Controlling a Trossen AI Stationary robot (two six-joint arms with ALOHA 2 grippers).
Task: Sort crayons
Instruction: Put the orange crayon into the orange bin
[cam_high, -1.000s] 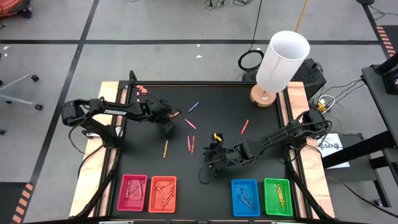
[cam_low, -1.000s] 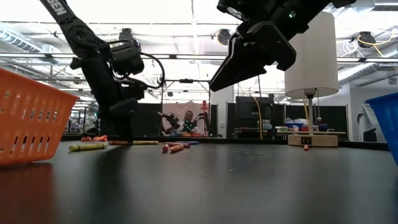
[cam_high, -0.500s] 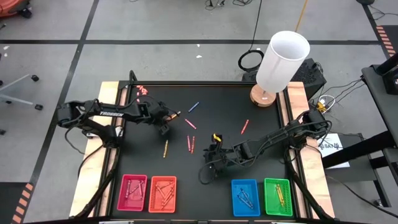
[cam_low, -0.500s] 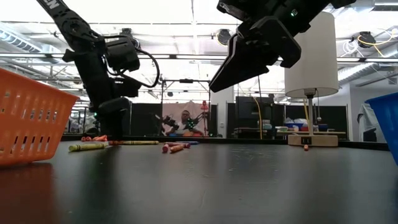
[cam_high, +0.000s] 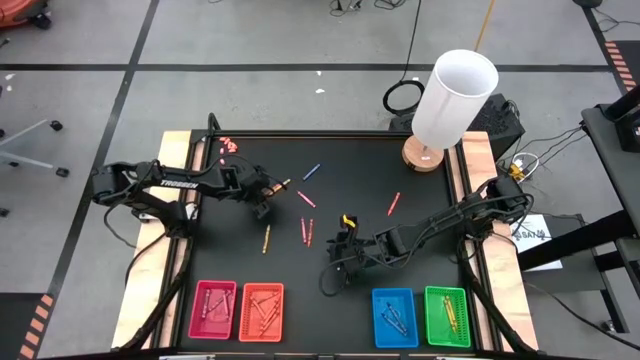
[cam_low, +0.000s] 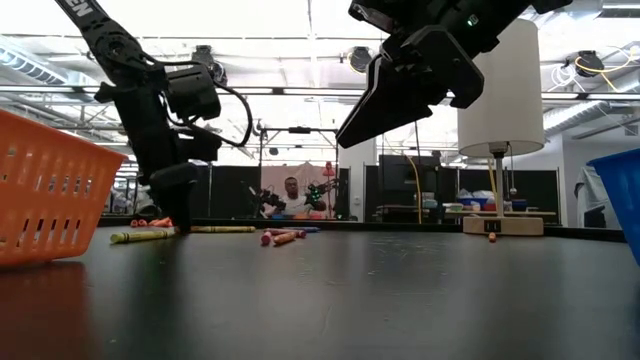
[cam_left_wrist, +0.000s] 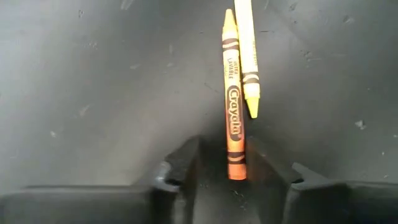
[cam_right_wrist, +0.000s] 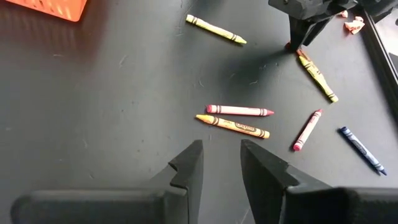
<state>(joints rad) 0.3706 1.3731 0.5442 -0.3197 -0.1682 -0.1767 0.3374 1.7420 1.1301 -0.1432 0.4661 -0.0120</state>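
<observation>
Several crayons lie flat on the black table (cam_high: 420, 160). An orange crayon (cam_left_wrist: 234, 118) and a yellow one (cam_left_wrist: 249, 62) lie side by side at the far left. My left gripper (cam_left_wrist: 224, 165) is low over the orange crayon, open, with one finger on either side of its blunt end. It also shows in the high view (cam_high: 264, 203). My right gripper (cam_right_wrist: 222, 165) hangs open and empty above the table's middle (cam_high: 333, 268). Before it lie a pink crayon (cam_right_wrist: 239, 111), an orange-yellow one (cam_right_wrist: 233, 126) and a red one (cam_right_wrist: 306, 130). My left gripper comes slanting down from above, its fingers (cam_left_wrist: 186, 163) astride the orange crayon's blunt end (cam_left_wrist: 236, 169) and pointing along the crayon. A gap shows on one side, and I cannot tell whether the other finger touches it. The crayon lies flat on the table.
Pink (cam_high: 214, 310), orange (cam_high: 261, 311), blue (cam_high: 394, 317) and green (cam_high: 447, 317) trays line the near edge. A white lamp (cam_high: 450, 100) stands at the far right. Small pink bits (cam_high: 228, 146) lie at the far left corner. Loose blue (cam_high: 313, 171) and red (cam_high: 393, 204) crayons lie mid-table.
My left gripper has shifted a little toward the table's left edge and tipped slightly, staying low at the table. The crayons lie where they were. My right arm has kept still.
</observation>
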